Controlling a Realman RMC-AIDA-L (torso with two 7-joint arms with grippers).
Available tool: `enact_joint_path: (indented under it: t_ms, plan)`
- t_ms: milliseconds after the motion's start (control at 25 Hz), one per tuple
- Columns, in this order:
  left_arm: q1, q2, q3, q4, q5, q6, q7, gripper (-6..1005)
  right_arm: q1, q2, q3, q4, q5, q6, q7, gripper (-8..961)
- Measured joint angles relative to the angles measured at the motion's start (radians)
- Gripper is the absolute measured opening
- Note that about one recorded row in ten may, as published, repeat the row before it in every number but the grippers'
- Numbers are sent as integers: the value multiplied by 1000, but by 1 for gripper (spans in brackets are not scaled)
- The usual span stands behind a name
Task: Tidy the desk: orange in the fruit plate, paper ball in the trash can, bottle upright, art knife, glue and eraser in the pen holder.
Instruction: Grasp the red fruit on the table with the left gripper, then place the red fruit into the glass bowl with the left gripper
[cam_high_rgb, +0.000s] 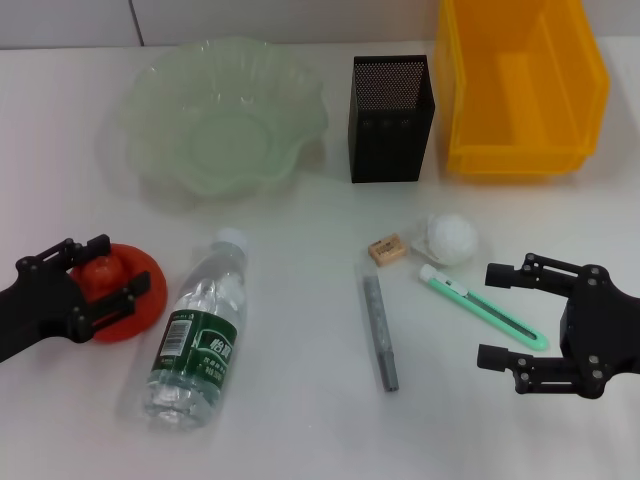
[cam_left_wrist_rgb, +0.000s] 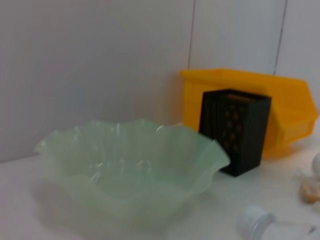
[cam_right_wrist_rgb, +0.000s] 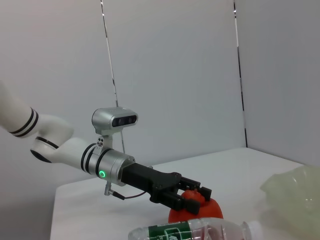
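Note:
The orange (cam_high_rgb: 100, 271) rests on the table at the left front. My left gripper (cam_high_rgb: 112, 272) straddles its top, fingers against both sides; the right wrist view shows this grip (cam_right_wrist_rgb: 192, 199) on the orange (cam_right_wrist_rgb: 200, 214). The bottle (cam_high_rgb: 200, 335) lies on its side right of the orange. The glue (cam_high_rgb: 380, 332), art knife (cam_high_rgb: 483, 307), eraser (cam_high_rgb: 386, 249) and paper ball (cam_high_rgb: 450, 238) lie at centre right. My right gripper (cam_high_rgb: 488, 314) is open and empty, just right of the knife. The fruit plate (cam_high_rgb: 225, 115), pen holder (cam_high_rgb: 390, 118) and trash can (cam_high_rgb: 520, 85) stand along the back.
The left wrist view shows the fruit plate (cam_left_wrist_rgb: 130, 165) close ahead, with the pen holder (cam_left_wrist_rgb: 235, 130) and trash can (cam_left_wrist_rgb: 292, 112) behind it and the bottle's cap (cam_left_wrist_rgb: 255, 222) low beside it. A white wall backs the table.

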Motion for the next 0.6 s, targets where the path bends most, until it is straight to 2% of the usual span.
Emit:
enact_joint_path:
  t_ms: [200,480,600]
  plan:
    - [0,2,16,6,0,-47,-11,697,-3,0,0,2,0,4,0,839]
    - [-6,0,18,16,-3,-28,-33,582,-3,0,6,15,-1,5,0,839]
    - [-9,-2,13,28,-12,-1,-39,404,-3,0,9,15,0,5,0,838]
